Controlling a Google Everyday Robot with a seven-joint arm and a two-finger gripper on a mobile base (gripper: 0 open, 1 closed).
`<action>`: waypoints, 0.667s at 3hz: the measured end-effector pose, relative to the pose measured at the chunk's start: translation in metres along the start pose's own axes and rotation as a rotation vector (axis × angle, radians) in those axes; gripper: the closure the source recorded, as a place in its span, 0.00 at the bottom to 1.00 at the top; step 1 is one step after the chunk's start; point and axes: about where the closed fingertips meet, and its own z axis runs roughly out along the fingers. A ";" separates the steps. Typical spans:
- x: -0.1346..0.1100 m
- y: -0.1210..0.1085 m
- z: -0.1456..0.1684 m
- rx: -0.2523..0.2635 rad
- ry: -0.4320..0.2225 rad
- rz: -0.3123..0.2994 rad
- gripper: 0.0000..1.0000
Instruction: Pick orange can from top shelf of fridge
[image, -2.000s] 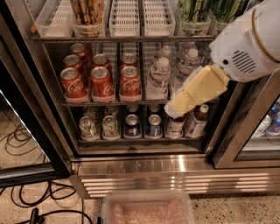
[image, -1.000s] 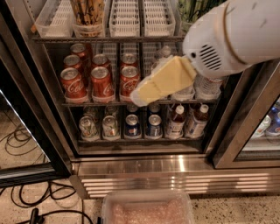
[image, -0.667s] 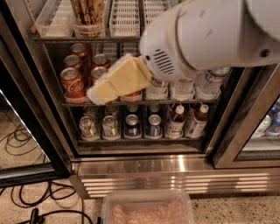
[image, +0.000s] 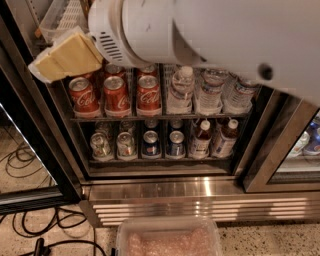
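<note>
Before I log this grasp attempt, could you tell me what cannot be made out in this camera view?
The orange can: camera view, none in sight.
The top shelf: only a white tray corner shows, above the pincer at upper left.
The bottom-row cans: labels too blurred to read.
The plastic tub: cut off by the lower edge.
</note>
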 end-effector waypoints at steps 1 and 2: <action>0.008 -0.019 0.013 0.089 -0.042 0.062 0.00; 0.029 -0.037 0.017 0.153 -0.054 0.161 0.00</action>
